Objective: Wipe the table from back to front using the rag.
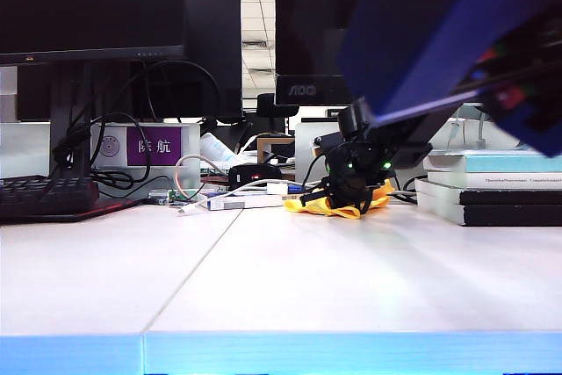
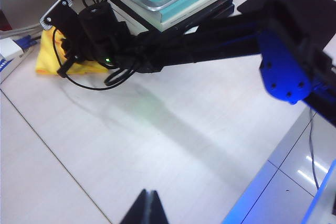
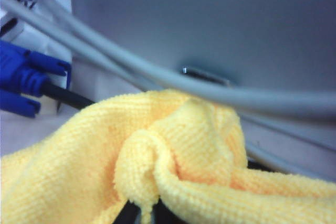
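The wipe looks only begun: the whole front of the worktop (image 1: pixel 263 278) remains. The left claw (image 2: pixel 148 209), seemingly clenched, hangs over bare surface. At 4 o'clock of centre, the right claw (image 1: pixel 351 192) grasps the rag (image 1: pixel 338 205) among cables (image 1: pixel 255 189), books (image 1: pixel 487 189) at 3 o'clock

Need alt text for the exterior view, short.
The right gripper is shut on the yellow rag at the back of the white table, near a stack of books. Monitors, a keyboard and cables crowd the back edge; the left gripper is out of frame.
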You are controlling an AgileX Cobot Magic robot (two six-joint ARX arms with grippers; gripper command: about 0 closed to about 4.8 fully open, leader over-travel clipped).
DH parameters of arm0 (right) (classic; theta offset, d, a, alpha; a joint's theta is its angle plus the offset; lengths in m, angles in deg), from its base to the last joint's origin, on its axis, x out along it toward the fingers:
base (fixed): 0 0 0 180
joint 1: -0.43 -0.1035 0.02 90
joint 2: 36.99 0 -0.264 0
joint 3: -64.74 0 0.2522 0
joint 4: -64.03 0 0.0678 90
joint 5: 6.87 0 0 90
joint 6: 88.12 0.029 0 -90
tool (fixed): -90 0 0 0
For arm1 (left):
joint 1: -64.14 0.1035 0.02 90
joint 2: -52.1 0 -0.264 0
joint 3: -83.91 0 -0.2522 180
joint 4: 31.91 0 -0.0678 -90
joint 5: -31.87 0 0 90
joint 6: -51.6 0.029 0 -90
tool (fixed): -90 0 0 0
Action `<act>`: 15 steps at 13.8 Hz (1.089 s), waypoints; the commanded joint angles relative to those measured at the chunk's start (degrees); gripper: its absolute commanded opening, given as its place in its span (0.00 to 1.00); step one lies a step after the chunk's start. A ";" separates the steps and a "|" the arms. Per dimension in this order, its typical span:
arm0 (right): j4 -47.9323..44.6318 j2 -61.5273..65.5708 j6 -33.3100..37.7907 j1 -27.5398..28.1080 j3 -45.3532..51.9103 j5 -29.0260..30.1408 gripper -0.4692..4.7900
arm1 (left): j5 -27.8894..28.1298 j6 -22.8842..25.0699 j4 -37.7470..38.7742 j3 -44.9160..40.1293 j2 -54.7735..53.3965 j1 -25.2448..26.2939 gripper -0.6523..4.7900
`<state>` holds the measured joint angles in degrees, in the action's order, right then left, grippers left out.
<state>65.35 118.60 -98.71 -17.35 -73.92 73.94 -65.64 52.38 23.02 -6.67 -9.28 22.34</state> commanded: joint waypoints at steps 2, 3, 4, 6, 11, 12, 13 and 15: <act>6.12 3.74 -0.81 0.13 -4.72 0.28 0.09 | -0.31 -0.24 -0.52 0.31 0.13 -0.02 0.11; 6.60 4.37 -1.55 0.13 -5.81 0.33 0.09 | -0.33 -0.24 -0.48 0.31 0.13 -0.02 0.11; 7.28 4.48 -1.66 0.17 -6.21 0.31 0.09 | -0.33 -0.24 -0.48 0.31 0.13 -0.02 0.11; 7.98 4.48 -1.68 0.28 -6.21 0.28 0.09 | -0.48 -0.26 -0.48 0.31 0.13 -0.02 0.11; 12.15 2.86 -1.68 -0.02 -6.27 0.33 0.72 | -0.48 -0.35 -0.46 0.31 0.13 -0.02 0.11; 12.72 2.14 -1.90 -0.28 -6.27 0.24 0.73 | -0.48 -0.35 -0.46 0.31 0.13 -0.02 0.11; 13.20 1.68 -1.97 -0.39 -6.27 0.31 0.73 | -0.48 -0.35 -0.46 0.31 0.13 -0.02 0.11; 15.80 0.59 -2.62 -0.74 -6.34 0.37 0.72 | -0.48 -0.35 -0.48 0.31 0.13 -0.02 0.11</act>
<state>75.90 119.37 -100.33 -17.61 -80.59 73.83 -65.71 52.00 23.04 -6.67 -9.30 22.32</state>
